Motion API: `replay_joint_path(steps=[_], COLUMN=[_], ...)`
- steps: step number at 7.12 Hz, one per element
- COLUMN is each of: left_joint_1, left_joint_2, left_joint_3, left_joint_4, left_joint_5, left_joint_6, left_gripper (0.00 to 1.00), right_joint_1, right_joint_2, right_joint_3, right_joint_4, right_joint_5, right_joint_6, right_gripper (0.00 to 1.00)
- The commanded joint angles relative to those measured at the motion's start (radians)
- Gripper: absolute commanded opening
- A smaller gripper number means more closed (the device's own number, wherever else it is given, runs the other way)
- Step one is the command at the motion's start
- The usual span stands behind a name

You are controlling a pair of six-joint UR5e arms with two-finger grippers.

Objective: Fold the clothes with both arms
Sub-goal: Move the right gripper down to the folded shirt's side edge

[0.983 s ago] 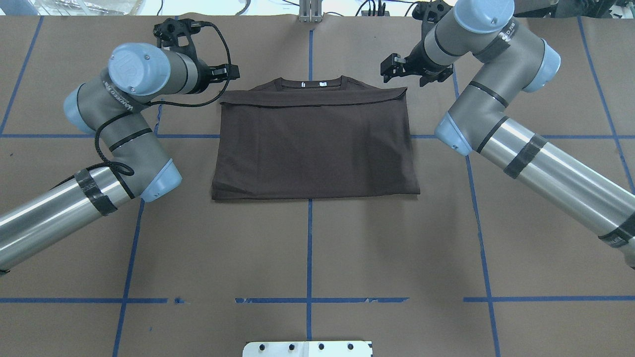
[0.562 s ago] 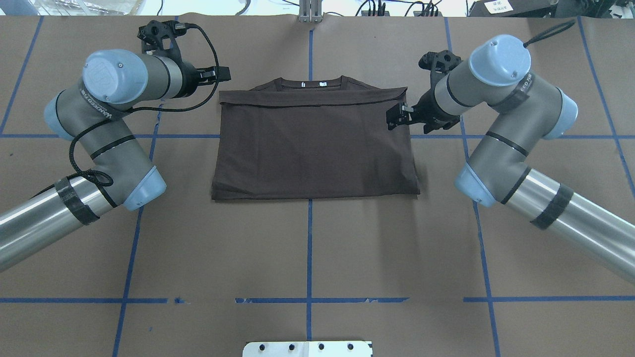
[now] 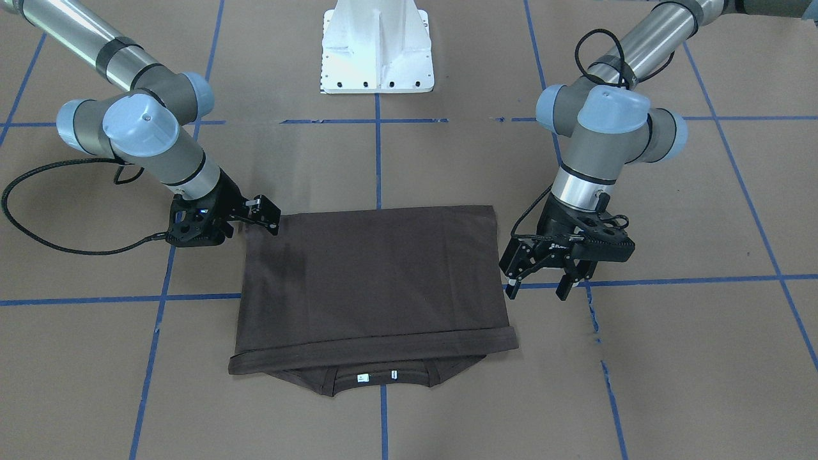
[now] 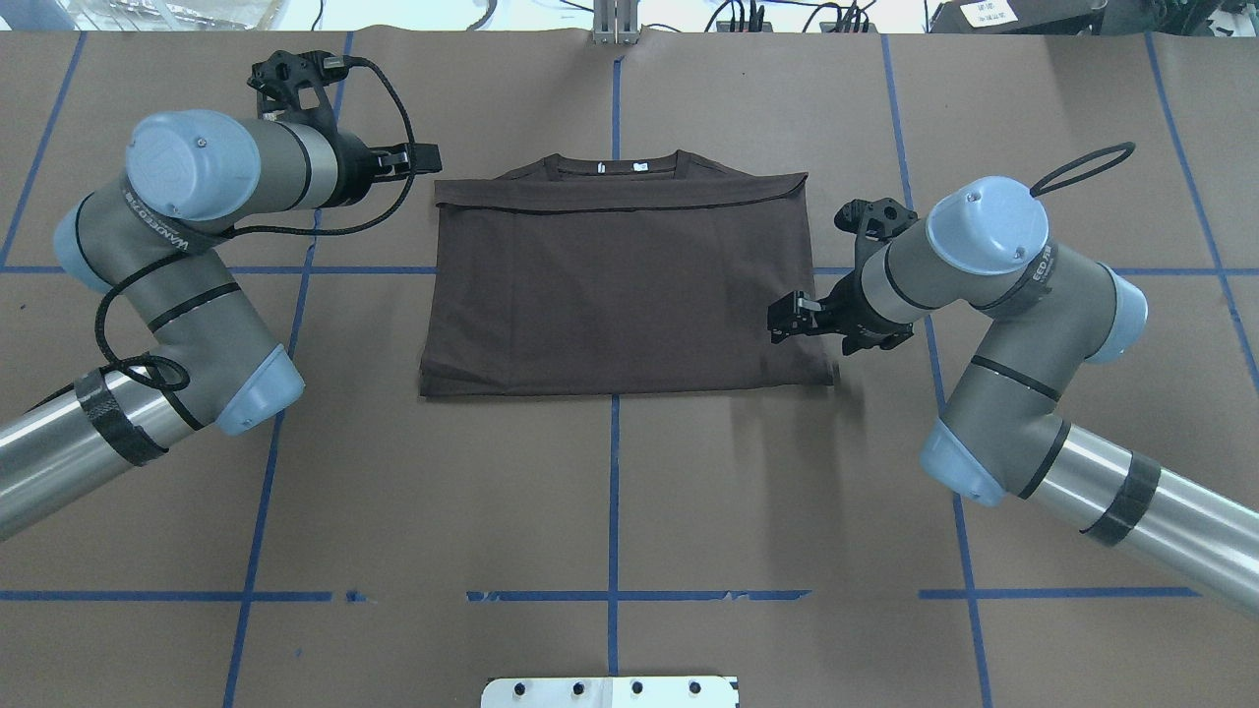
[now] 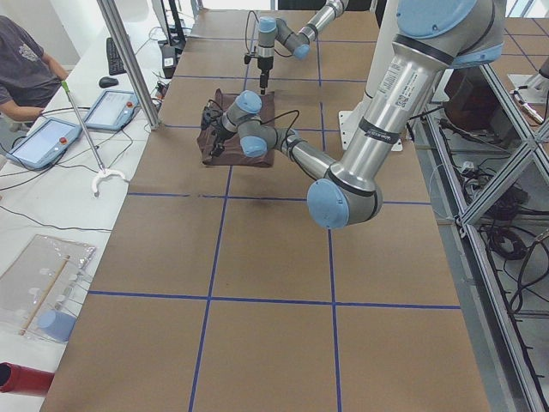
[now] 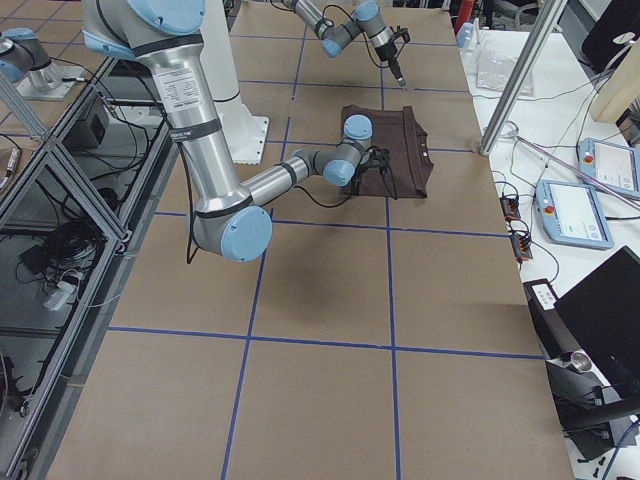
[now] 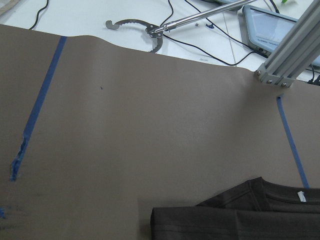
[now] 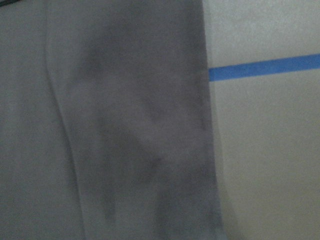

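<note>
The dark brown T-shirt [image 4: 620, 285] lies flat on the table, folded, with its collar [image 4: 615, 165] on the far side. It also shows in the front view [image 3: 374, 287]. My left gripper [image 4: 425, 157] is open and empty. It hovers just left of the shirt's far left corner, and it also shows in the front view [image 3: 539, 287]. My right gripper [image 4: 782, 320] is low over the shirt's right edge, near its near right corner, and also shows in the front view [image 3: 265, 214]. Its jaws look open with nothing in them. The right wrist view shows blurred fabric [image 8: 125, 125] close up, beside the table and a blue tape line.
The white base pedestal [image 3: 377, 51] stands at the robot's side of the brown table, which is marked with blue tape lines [image 4: 613, 492]. Beyond the far edge are a metal post [image 7: 292, 45], a grabber tool [image 7: 150, 32] and tablets.
My right gripper has come from beyond the shirt's far right corner toward the robot, along the right edge to near the near corner. My left arm has drawn slightly left, away from the shirt.
</note>
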Motion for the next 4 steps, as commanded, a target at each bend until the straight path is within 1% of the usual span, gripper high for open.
replay_joint_path(steps=[1, 2, 4], left_joint_1=[0.001, 0.001, 0.001], left_joint_2=[0.000, 0.001, 0.000], left_joint_3=[-0.004, -0.004, -0.006], left_joint_4=[0.000, 0.000, -0.001], left_joint_5=[-0.001, -0.003, -0.003], left_joint_6=[-0.005, -0.005, -0.009], left_gripper=[1.00, 1.00, 1.00], right_joint_1=[-0.031, -0.029, -0.026], right_joint_2=[-0.010, -0.011, -0.018], right_joint_3=[0.001, 0.012, 0.027], right_joint_4=[0.003, 0.008, 0.009], right_joint_5=[-0.034, -0.030, 0.007], right_joint_6=[0.010, 0.010, -0.005], right_gripper=[0.44, 0.00, 0.00])
